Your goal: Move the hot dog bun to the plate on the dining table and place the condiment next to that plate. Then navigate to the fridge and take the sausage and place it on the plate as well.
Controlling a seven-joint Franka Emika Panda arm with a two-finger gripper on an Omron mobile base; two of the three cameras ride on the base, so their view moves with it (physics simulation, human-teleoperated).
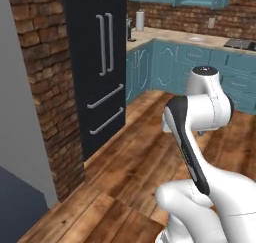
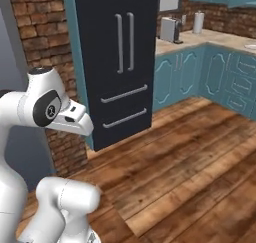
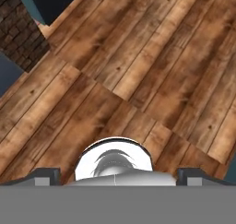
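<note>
Looking out over my arm from both base cameras, I have the fridge (image 1: 95,62) straight ahead: tall, black, its doors closed, with two long curved grey handles side by side on the upper doors and two more grey bars across the lower drawers. In the right base view the fridge (image 2: 117,57) sits in a teal surround, and a red-brown brick wall (image 2: 45,47) stands just to its left. To the right of the fridge runs a row of teal cabinets (image 1: 165,67) under a pale worktop (image 1: 170,35). On that worktop I see a white paper-towel roll (image 1: 140,20) upright near the back wall, and in the right base view a grey coffee machine beside the fridge. A dark cooktop (image 1: 241,44) lies farther along the worktop.

Between me and the fridge is open wooden plank floor (image 2: 190,157). My arm is folded up close over the base, so the elbow and upper link take up the near part of both base views.

The hand camera looks down at the floor (image 3: 138,57), with a corner of brick and teal at its upper left. The two fingers (image 3: 46,176) stand at the far left and far right of the bottom edge, spread wide, with nothing between them.
</note>
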